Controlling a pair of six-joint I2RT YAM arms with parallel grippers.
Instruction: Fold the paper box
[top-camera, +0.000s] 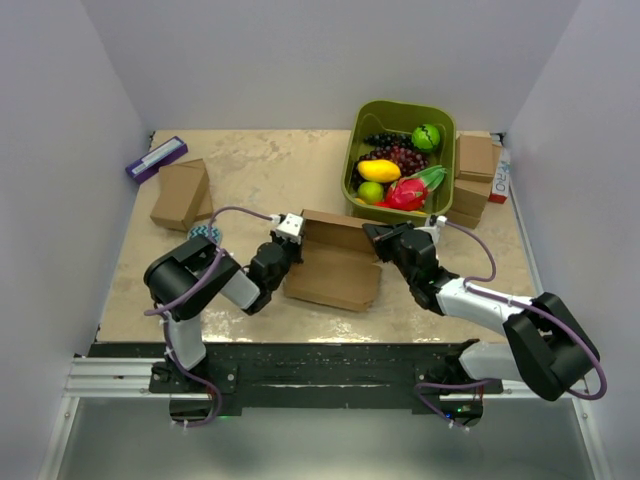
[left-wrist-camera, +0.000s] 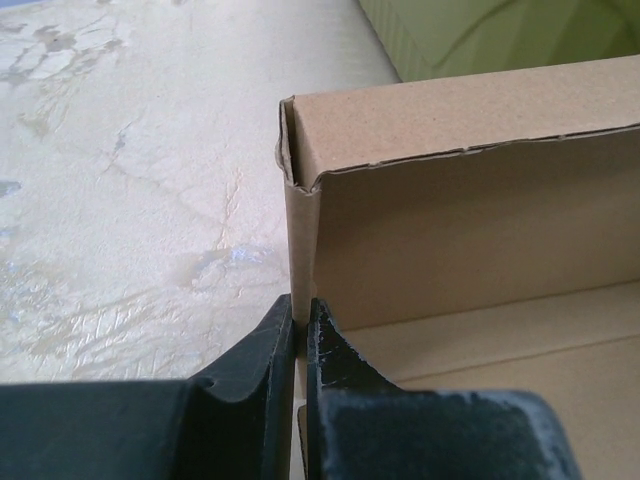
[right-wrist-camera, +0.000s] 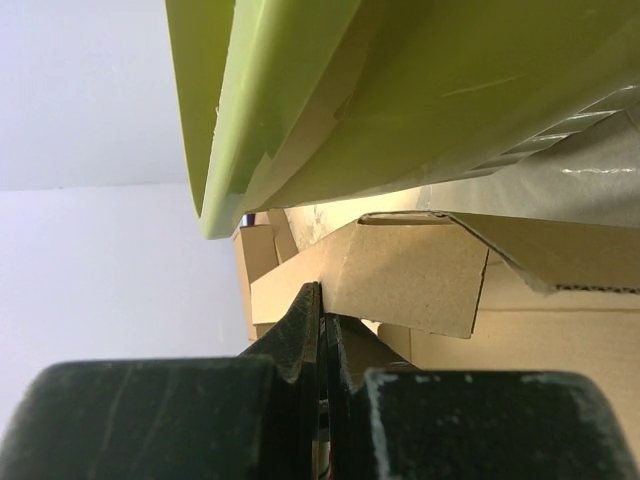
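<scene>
Left end effector (left-wrist-camera: 302, 318) pinches paper box (left-wrist-camera: 450, 210) wall, unclear from overhead.

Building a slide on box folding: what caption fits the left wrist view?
Left gripper pinches the upright side wall of a brown corrugated cardboard box on a pale marbled table.

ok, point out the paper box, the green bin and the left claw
paper box (top-camera: 335, 275): top external view, flat base panel.
green bin (top-camera: 405, 104): top external view, far rim.
left claw (left-wrist-camera: 303, 305): left wrist view, midway between the fingertips, at the box's side wall.
</scene>
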